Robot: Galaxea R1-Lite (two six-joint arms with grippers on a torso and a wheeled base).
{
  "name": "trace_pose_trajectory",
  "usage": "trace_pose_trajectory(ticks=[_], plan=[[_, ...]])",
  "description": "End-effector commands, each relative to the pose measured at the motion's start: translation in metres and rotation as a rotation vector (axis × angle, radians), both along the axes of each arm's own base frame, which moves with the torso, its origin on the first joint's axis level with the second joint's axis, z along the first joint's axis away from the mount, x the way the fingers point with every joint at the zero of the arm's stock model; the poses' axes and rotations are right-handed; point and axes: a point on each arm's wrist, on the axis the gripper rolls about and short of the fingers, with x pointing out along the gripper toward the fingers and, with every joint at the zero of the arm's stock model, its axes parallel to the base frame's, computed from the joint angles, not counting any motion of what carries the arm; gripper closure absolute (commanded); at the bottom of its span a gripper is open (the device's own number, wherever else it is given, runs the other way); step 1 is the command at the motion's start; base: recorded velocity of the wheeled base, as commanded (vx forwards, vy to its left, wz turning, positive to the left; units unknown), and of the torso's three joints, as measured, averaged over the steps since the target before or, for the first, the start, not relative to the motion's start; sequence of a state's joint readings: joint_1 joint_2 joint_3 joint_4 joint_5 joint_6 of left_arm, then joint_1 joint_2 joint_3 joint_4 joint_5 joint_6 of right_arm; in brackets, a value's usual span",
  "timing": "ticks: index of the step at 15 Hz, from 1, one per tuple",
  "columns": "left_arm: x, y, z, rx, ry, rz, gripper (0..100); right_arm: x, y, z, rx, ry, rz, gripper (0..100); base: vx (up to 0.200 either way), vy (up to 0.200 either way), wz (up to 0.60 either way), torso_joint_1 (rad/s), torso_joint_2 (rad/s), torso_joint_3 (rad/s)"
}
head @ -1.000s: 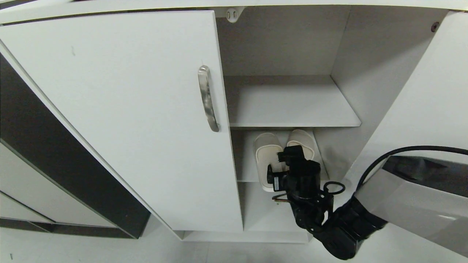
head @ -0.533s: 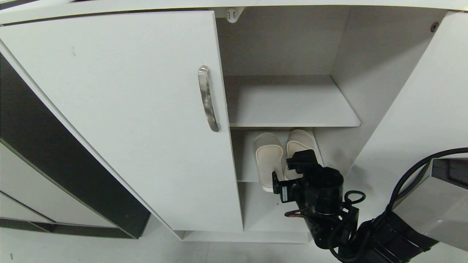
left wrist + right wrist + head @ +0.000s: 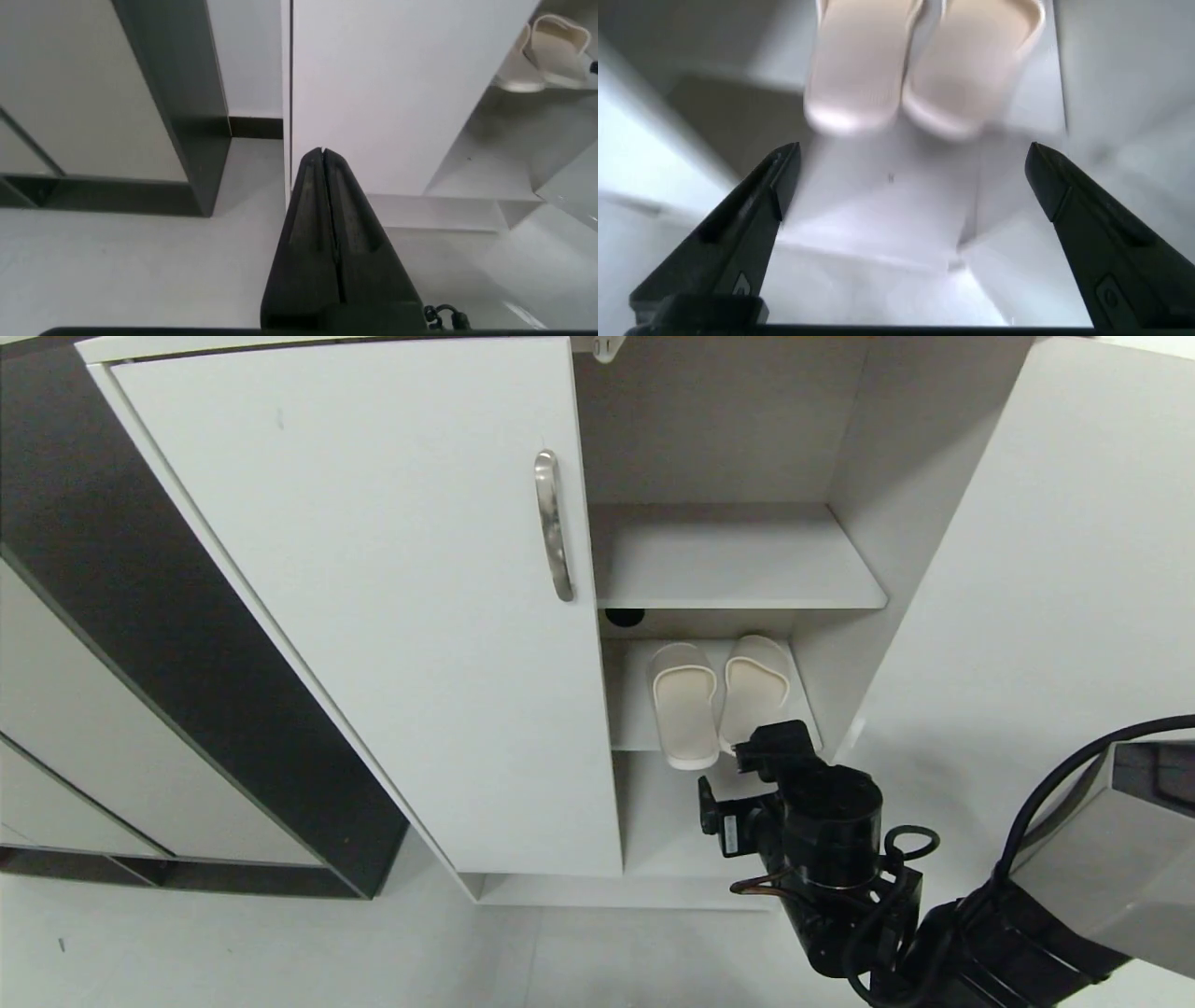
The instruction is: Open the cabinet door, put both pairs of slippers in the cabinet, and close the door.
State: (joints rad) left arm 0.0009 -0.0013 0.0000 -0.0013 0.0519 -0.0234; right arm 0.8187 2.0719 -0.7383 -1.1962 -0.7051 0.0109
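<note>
we have drawn our right gripper [image 3: 912, 161] back out from over the slippers [image 3: 686, 700], and our head view has shifted.

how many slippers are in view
2, both cream: the left slipper and the right slipper lie side by side on the lower shelf, before the open right hand. The shut door may hide more.

No print can be read anywhere; a pale patch [image 3: 731, 837] on the right arm [image 3: 831, 840] may be a label.
</note>
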Motion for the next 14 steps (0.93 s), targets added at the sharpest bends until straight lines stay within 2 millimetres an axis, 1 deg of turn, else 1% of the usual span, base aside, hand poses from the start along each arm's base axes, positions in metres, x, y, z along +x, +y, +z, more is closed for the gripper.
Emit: trace_pose_trajectory(ticks=[1,14], plan=[[0.0001,0.0000,0.0001,0.000,0.001,0.001,100,-0.0005,-0.0003,-0.0009,-0.003,0.002,0.000,0,0.000,0.000,0.00,0.000,0.00,0.000],[0.0001,-0.0003,0.0001,0.011,0.002,-0.013,100,-0.0023,-0.0003,-0.0030,-0.013,0.007,-0.010,0,0.000,0.000,0.00,0.000,0.00,0.000]])
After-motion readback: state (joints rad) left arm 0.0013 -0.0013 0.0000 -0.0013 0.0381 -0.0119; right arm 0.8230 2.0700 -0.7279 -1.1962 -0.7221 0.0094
